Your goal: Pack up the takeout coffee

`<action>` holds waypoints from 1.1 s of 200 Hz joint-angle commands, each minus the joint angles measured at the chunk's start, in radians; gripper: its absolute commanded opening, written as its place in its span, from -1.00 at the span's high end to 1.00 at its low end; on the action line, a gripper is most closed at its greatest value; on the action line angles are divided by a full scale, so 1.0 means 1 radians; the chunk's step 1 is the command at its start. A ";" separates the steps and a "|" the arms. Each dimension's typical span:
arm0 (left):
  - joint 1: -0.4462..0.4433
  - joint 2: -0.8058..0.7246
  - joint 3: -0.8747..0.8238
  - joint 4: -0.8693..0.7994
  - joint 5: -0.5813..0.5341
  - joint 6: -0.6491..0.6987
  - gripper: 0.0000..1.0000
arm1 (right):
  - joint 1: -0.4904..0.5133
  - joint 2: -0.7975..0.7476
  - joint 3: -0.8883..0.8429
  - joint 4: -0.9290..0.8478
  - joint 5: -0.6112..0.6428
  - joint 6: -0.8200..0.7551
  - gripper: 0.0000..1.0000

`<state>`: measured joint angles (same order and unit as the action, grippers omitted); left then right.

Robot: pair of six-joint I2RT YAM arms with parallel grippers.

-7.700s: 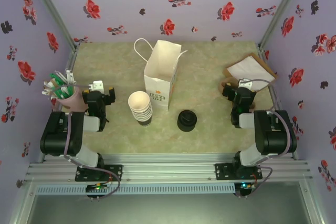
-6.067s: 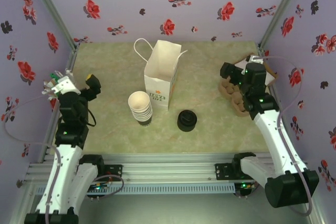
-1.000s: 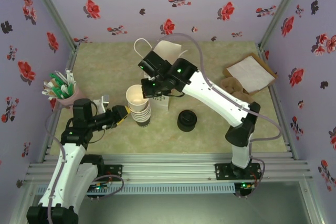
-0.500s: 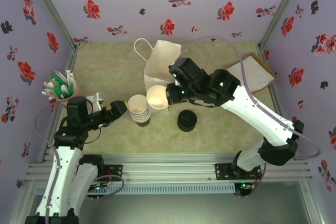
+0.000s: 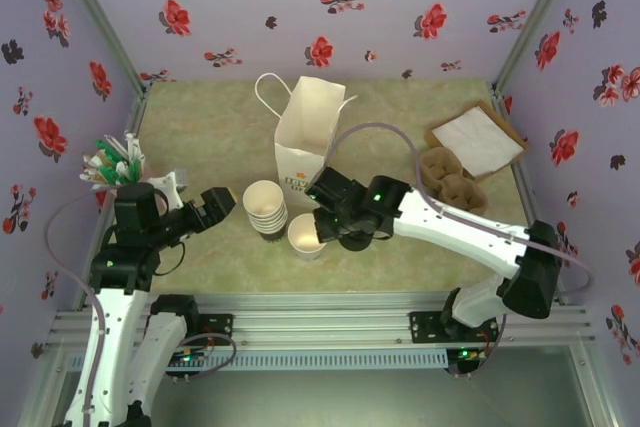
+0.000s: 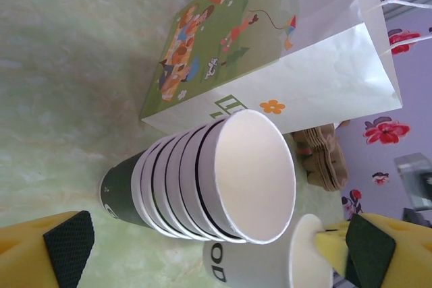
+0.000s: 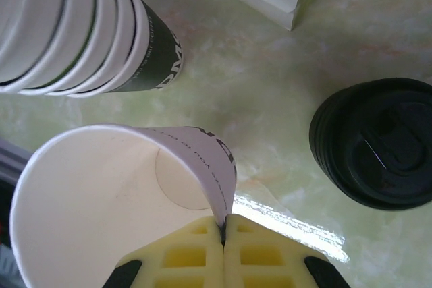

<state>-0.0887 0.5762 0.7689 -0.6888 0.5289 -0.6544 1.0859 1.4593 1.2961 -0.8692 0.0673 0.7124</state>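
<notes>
The takeout coffee, a cup with a lid on it, is out of view. A single lidless pale cup (image 5: 303, 236) (image 7: 101, 214) stands just in front of the cup stack (image 5: 265, 209) (image 6: 202, 187). My right gripper (image 5: 322, 230) (image 7: 223, 224) is shut on this cup's rim, pinching the wall. The loose black lids stack (image 7: 378, 143) sits right beside it. My left gripper (image 5: 218, 203) (image 6: 212, 254) is open, left of the cup stack, its fingers pointing at it but apart from it. The white paper bag (image 5: 308, 137) (image 6: 283, 45) stands upright behind.
A pink holder of green and white sticks (image 5: 118, 172) stands at the left wall. Brown cardboard cup carriers (image 5: 452, 177) and a white sheet on a brown board (image 5: 475, 135) lie at the right. The bag's handles lean back left.
My right gripper took the top cup off the stack and carried it right, then down to the table in front of the stack. My left gripper drew back a little to the left.
</notes>
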 commanded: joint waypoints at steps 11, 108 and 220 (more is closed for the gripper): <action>0.000 -0.007 0.012 0.016 -0.023 0.017 -0.99 | 0.005 0.051 -0.043 0.091 0.032 0.032 1.00; -0.008 0.014 0.004 0.045 -0.023 0.022 -0.99 | 0.005 0.072 -0.084 0.083 0.074 0.057 0.55; -0.118 0.104 0.143 0.066 -0.144 0.097 -0.98 | -0.063 -0.175 -0.143 -0.001 0.160 0.042 -0.12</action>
<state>-0.1768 0.6338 0.8700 -0.6563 0.4324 -0.5938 1.0710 1.3529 1.2053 -0.8398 0.1890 0.7673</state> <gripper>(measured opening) 0.992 0.548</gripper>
